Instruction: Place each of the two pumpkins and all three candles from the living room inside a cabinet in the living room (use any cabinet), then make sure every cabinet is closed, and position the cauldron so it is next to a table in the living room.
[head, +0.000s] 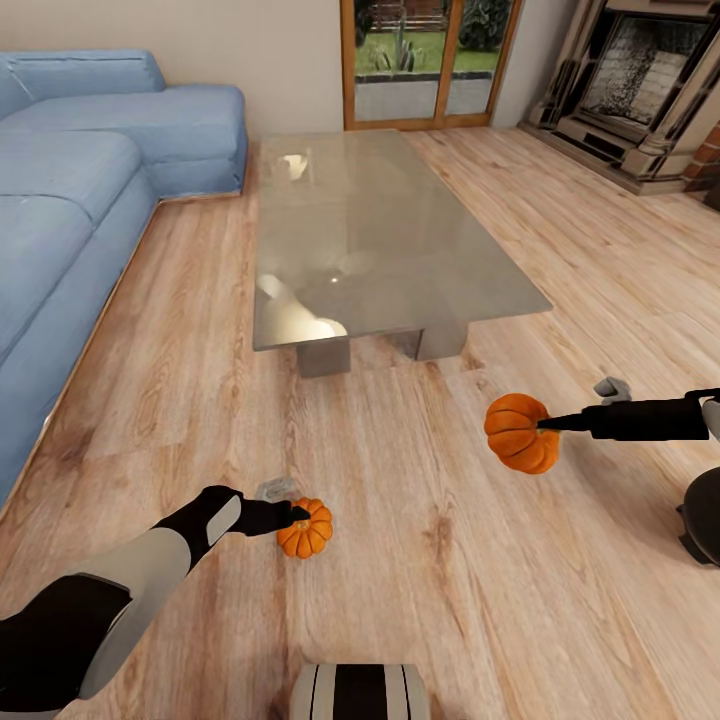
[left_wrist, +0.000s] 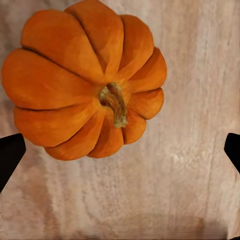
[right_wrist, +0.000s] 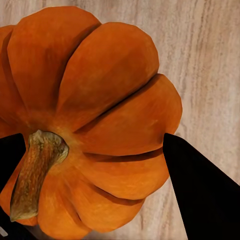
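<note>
One orange ribbed pumpkin (head: 305, 529) sits on the wood floor in front of me. My left gripper (head: 297, 515) hovers over it, open; in the left wrist view the pumpkin (left_wrist: 85, 80) lies below and off to one side of the gripper (left_wrist: 120, 155), whose black fingertips (left_wrist: 9, 152) stand wide apart. The second pumpkin (head: 519, 432) hangs above the floor to the right, with my right gripper (head: 548, 424) shut on it. In the right wrist view the gripper (right_wrist: 107, 175) has its black fingers (right_wrist: 200, 195) pressed against that pumpkin (right_wrist: 100, 100). The glass-topped table (head: 380, 230) stands just beyond.
A blue sofa (head: 70, 200) runs along the left. A stone fireplace (head: 640, 90) is at the back right and a glass door (head: 430, 60) behind the table. A dark rounded object (head: 703, 515) is cut off at the right edge; I cannot tell what it is.
</note>
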